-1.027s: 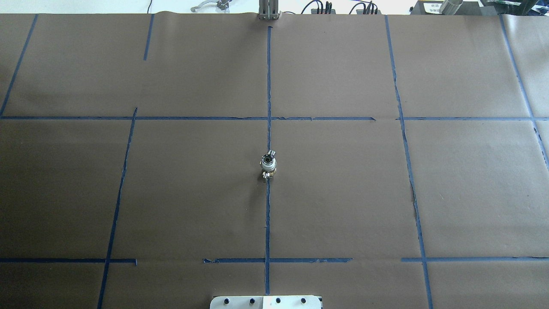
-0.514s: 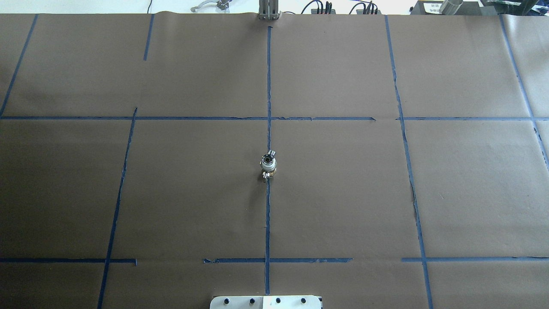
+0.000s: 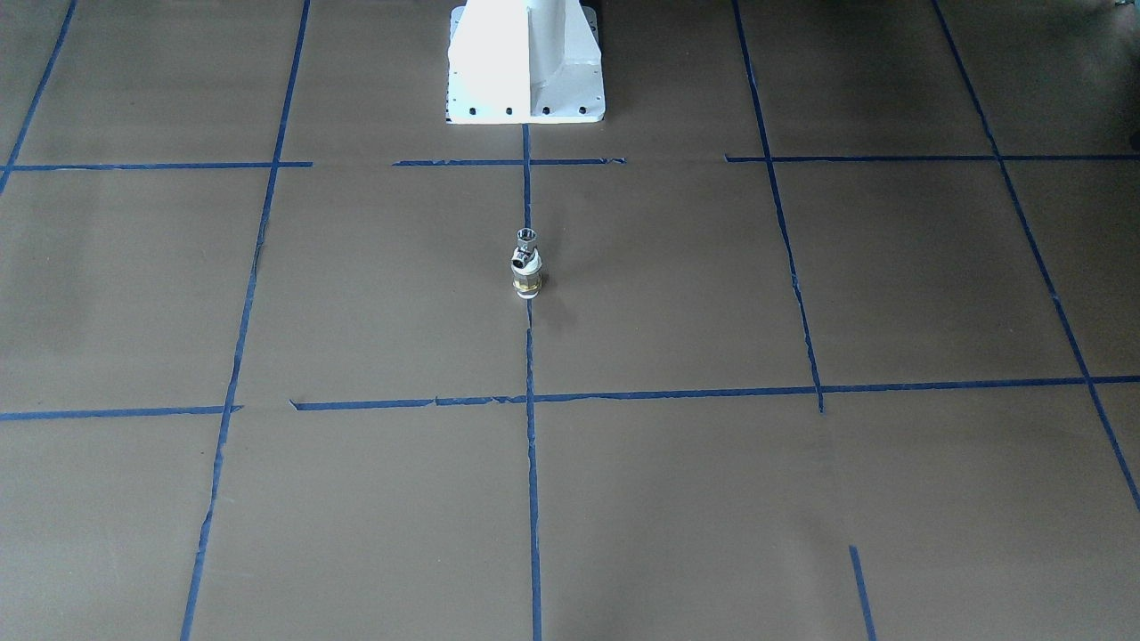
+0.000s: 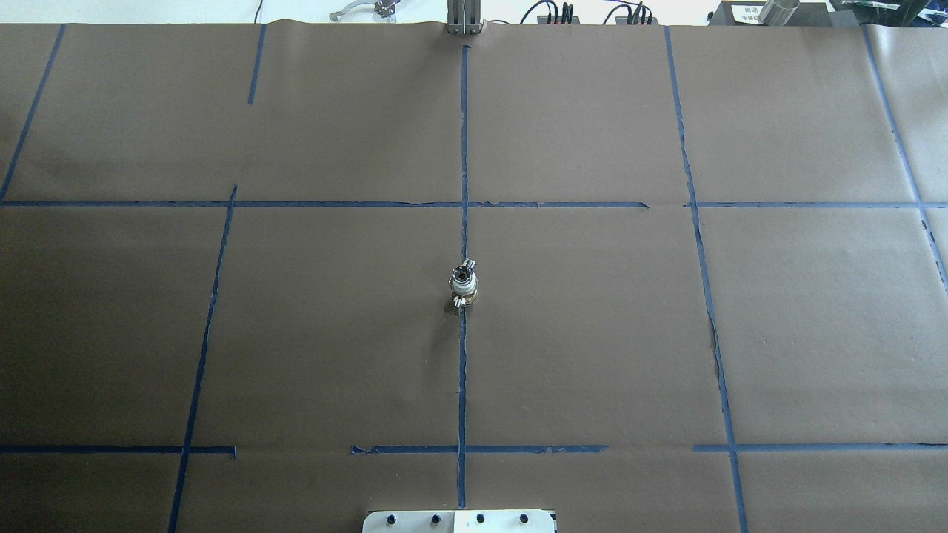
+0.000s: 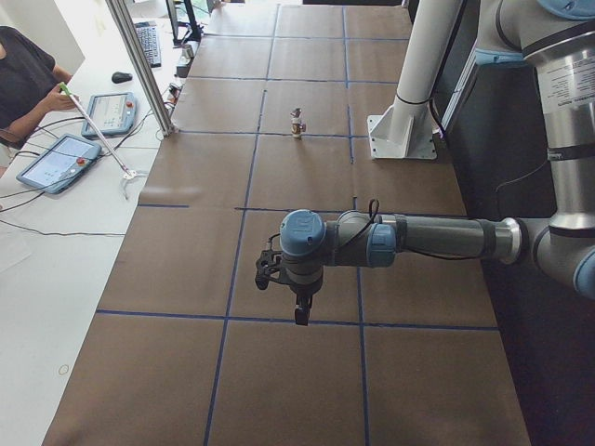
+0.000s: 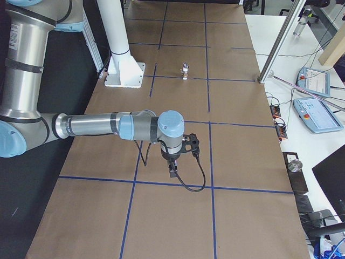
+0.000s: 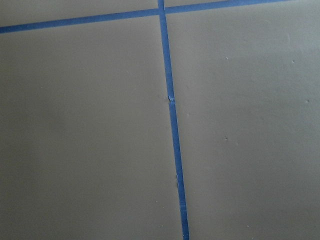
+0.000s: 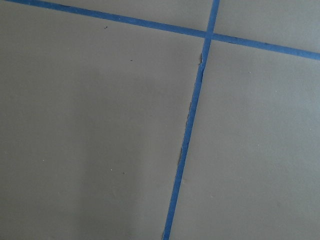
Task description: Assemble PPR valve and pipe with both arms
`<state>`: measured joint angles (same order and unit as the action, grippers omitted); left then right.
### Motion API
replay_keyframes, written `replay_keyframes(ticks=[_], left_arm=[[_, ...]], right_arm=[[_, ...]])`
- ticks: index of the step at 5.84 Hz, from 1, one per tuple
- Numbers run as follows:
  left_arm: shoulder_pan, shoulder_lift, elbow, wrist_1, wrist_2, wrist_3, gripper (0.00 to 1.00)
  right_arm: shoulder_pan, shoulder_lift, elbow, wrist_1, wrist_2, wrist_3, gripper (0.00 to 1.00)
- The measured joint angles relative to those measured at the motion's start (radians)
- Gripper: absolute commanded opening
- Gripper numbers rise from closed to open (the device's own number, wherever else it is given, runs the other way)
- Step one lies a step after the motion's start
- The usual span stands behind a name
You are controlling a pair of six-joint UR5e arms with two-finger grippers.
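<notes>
A small valve-and-pipe piece [image 4: 463,285], white with brass and silver metal parts, stands upright on the blue centre tape line; it also shows in the front view [image 3: 526,263] and both side views [image 5: 297,122] [image 6: 185,70]. My left gripper [image 5: 301,316] points down over the brown paper, far from the piece, and shows only in the left side view. My right gripper [image 6: 172,171] likewise points down far from it, seen only in the right side view. I cannot tell whether either is open or shut. Both wrist views show only paper and tape.
The white fixed pedestal [image 3: 525,62] stands at the robot's side of the table. An aluminium post [image 5: 139,65] rises at the far table edge. An operator [image 5: 23,74] sits beside tablets [image 5: 56,163] on the white side bench.
</notes>
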<state>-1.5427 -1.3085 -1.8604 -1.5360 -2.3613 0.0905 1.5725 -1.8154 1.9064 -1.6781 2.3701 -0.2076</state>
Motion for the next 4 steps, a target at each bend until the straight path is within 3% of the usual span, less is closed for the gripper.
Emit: replay_keyframes(ticks=[4], left_arm=[[0.0, -0.017, 0.009, -0.008, -0.001, 0.003, 1.0]], right_arm=[[0.0, -0.047, 0.04, 0.002, 0.002, 0.001, 1.0]])
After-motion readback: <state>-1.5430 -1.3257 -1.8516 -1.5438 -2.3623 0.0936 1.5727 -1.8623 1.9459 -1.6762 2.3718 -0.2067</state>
